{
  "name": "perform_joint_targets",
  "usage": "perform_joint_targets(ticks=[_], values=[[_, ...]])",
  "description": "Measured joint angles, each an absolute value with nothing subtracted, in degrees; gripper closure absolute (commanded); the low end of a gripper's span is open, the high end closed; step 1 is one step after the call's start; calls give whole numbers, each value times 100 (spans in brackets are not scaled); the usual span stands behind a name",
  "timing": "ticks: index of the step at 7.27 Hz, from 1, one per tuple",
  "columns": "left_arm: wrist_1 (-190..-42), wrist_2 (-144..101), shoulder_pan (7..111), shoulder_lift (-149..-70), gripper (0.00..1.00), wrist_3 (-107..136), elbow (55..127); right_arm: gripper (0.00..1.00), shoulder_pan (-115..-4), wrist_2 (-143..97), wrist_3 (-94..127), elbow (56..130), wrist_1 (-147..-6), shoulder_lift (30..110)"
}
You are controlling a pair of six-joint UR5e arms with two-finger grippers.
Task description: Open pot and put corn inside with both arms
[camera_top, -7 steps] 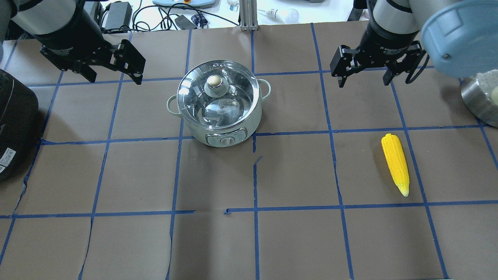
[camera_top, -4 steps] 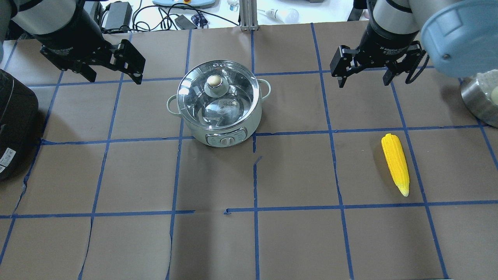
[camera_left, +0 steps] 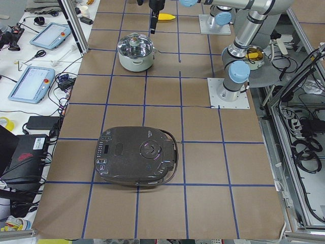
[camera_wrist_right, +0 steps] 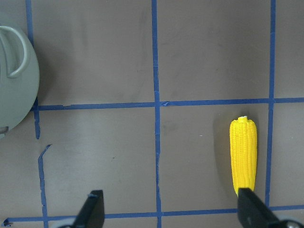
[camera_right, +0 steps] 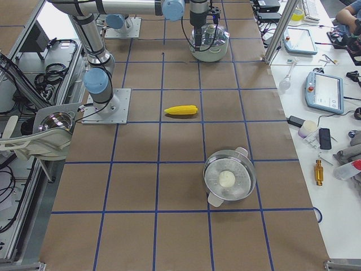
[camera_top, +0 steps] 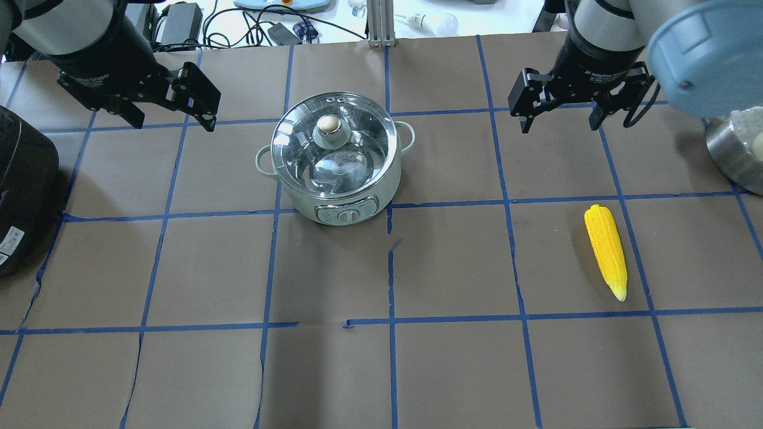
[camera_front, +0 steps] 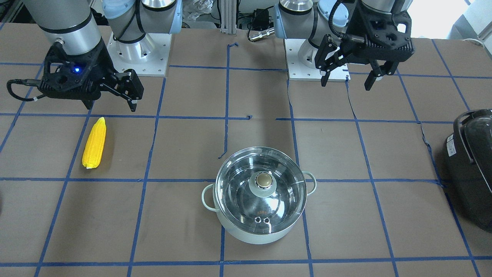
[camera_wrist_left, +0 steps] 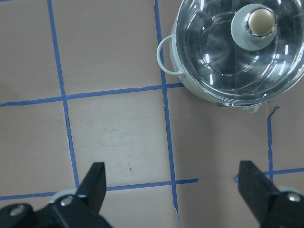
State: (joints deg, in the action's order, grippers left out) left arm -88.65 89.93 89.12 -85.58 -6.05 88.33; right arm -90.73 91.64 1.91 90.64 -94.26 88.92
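From across the table we see the pot (camera_front: 250,235) near the middle, its glass lid (camera_front: 234,192) seated on the rim with the knob (camera_front: 264,179) on top. The corn (camera_front: 94,143) lies flat on the brown paper (camera_front: 184,146), well apart from the pot on the robot's right, its tapered tip toward the robot's base. The right gripper (camera_front: 110,104) hangs raised near the corn's tip, spread wide and empty. The left gripper (camera_front: 346,82) hangs in front of its base, also spread and holding nothing. A black cooker (camera_front: 471,169) sits at the table's left end. From overhead we find the pot between the two grippers, touched by neither, and the corn alone in its taped square. From the left end, the cooker is large and near, and the pot is small beyond it. From the right end, the corn lies mid-table, and a steel pan (camera_right: 210,169) with something white inside stands nearer the camera. The left wrist camera shows two parted fingers (camera_wrist_left: 95,185) over bare paper, with the lidded pot at upper right. The right wrist camera shows its own parted tips low in the picture, the corn between and above them toward the right, and the pot's edge at left.
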Motion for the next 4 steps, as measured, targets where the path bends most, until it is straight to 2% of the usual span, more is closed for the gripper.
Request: perform_joint_targets(ticks=[4], values=[[-8865, 8958, 8918, -8561, 0, -586, 8847, 0, -9078, 9167, 202, 9089, -9430, 8890]])
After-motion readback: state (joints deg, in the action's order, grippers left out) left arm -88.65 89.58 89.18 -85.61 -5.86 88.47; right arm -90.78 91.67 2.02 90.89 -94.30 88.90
